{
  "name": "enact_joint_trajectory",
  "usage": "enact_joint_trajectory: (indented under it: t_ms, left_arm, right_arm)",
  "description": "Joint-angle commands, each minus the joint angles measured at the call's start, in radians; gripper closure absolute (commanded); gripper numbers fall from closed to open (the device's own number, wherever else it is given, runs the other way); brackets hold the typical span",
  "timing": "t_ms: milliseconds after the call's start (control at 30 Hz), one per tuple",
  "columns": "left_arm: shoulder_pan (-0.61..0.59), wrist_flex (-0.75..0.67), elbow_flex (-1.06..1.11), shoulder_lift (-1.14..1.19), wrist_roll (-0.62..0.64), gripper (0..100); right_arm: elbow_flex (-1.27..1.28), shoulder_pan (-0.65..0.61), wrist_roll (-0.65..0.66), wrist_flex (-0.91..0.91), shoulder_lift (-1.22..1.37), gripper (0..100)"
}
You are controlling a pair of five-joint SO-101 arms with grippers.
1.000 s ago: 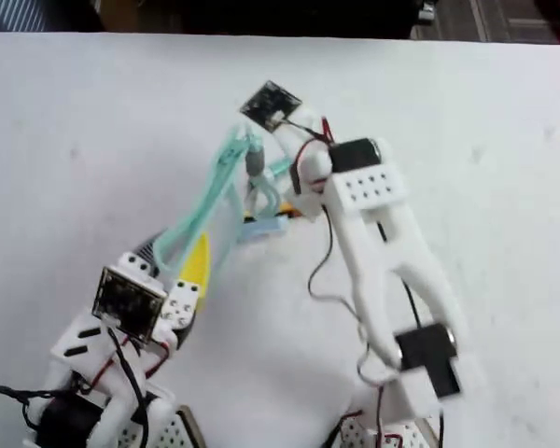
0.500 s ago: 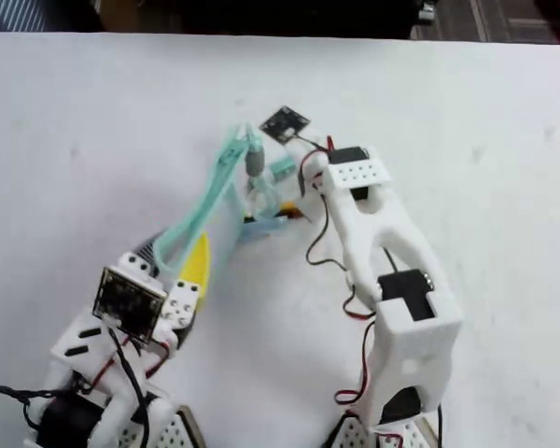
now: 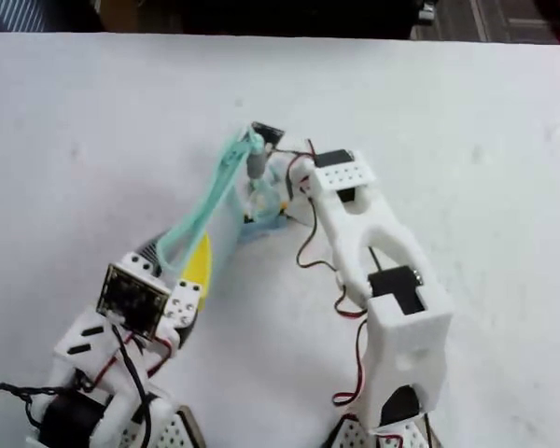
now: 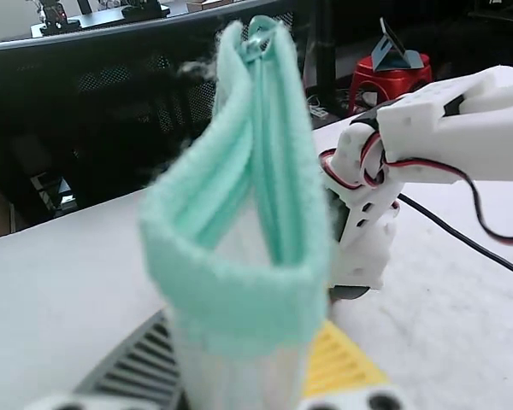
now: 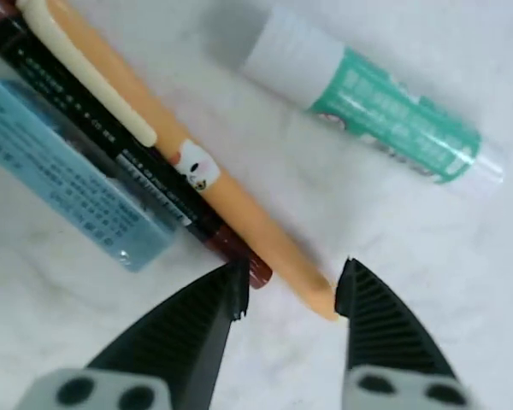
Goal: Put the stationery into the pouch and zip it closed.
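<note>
Nearest the arm bases, the left gripper (image 3: 182, 266) held the pouch (image 4: 239, 256), its fingers clamped on the lower edge so that the mint-trimmed mouth stood open. The zip looked undone.

Further out, the right gripper (image 5: 291, 282) hung over the stationery with its fingers apart, one on each side of the tip of the orange pen (image 5: 171, 145), gripping nothing. A dark pen (image 5: 77, 102) lay against the orange pen, with a blue eraser (image 5: 68, 184) just beside it. A green-and-white glue stick (image 5: 376, 111) lay near, apart from the pens. All four rested on the surface (image 3: 448, 112), beside the pouch.

Step in hand, by judgement: picking up the orange pen for loading. The next move calls for lowering, closing on the pen alone, then carrying it to the pouch mouth. Zipping comes last.
</note>
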Motion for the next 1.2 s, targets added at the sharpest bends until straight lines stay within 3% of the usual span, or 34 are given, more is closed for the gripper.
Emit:
enact_joint_trajectory:
  t_ms: [0,233,533,600,733,867,1167]
  left_arm:
    - [-0.001,-0.017,-0.012,-0.013,-0.008,98]
    - [-0.001,-0.015,-0.012,-0.013,-0.008,98]
    - [-0.001,-0.015,-0.012,-0.013,-0.008,98]
    - [-0.001,-0.017,-0.012,-0.013,-0.008,98]
    - [-0.001,-0.017,-0.012,-0.013,-0.008,98]
    - [-0.005,-0.014,-0.012,-0.013,-0.008,98]
    - [-0.004,-0.012,-0.012,-0.013,-0.008,98]
  right_arm:
    - [-0.038,-0.031,0.044,0.027,0.03,95.4]
    - [-0.091,-0.021,0.055,0.105,0.056,98.1]
    - [-0.153,0.185,0.253,0.386,-0.048,98.1]
    - [-0.153,0.203,0.241,0.39,-0.065,98.0]
    - [-0.167,0.148,0.135,0.387,-0.111,94.8]
    - [-0.198,0.056,0.009,0.323,-0.148,80.0]
    - [-0.253,-0.016,0.103,0.234,0.042,84.1]
